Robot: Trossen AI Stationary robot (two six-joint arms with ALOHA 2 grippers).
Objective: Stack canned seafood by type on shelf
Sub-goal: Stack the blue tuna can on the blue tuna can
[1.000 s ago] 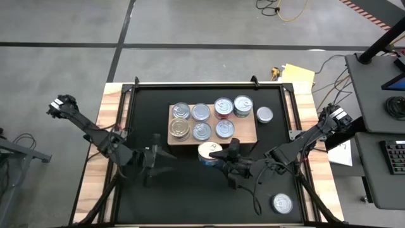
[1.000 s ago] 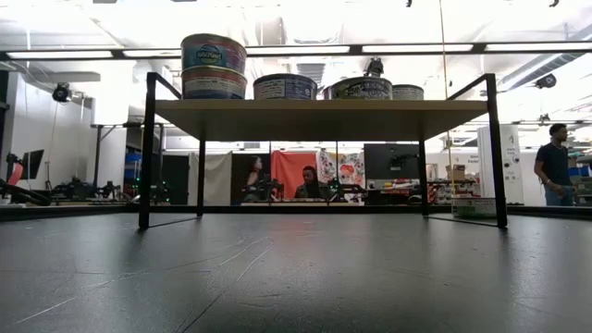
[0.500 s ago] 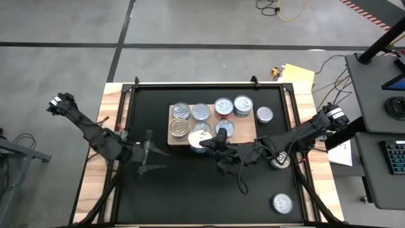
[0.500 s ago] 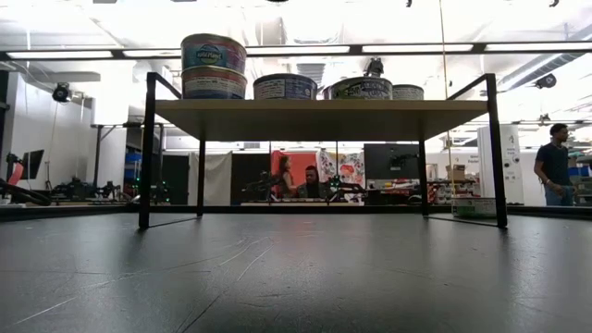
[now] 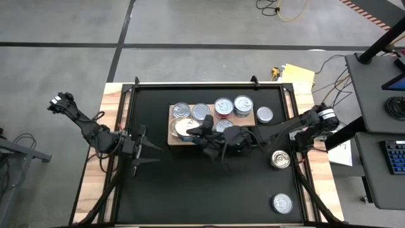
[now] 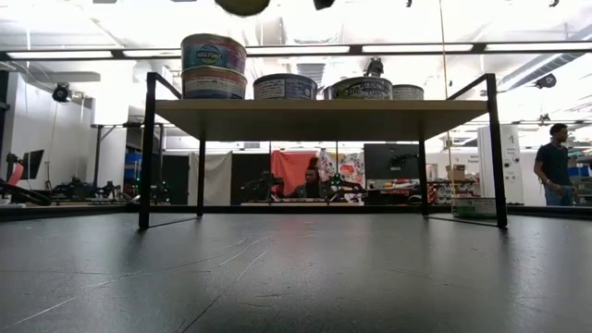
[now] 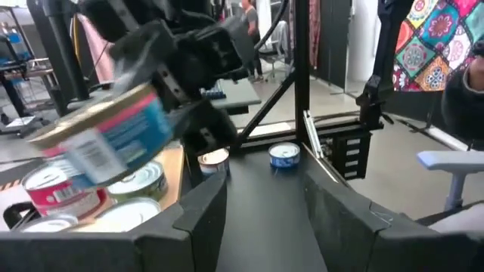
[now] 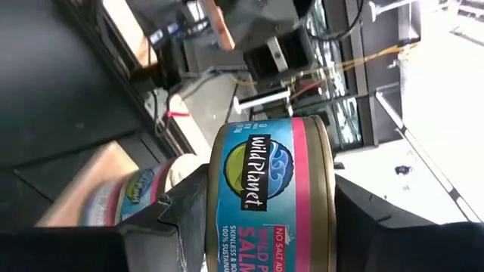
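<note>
Carrying salmon tin (image 8: 268, 193), clamped in my right gripper (image 5: 197, 132), above shelf (image 5: 250, 135) front-left. Next: match its type, lower squarely onto that stack. Left gripper (image 5: 144, 144) idle beside, jaws parted, empty.

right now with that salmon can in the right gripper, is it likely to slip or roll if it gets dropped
The salmon can is probably stiff metal, so the right gripper can pinch it firmly across its sides. Its glossy paper label may be a bit slippery. It is carried tilted above the shelf, so if released now it might land on its edge and roll rather than settle flat.
</note>
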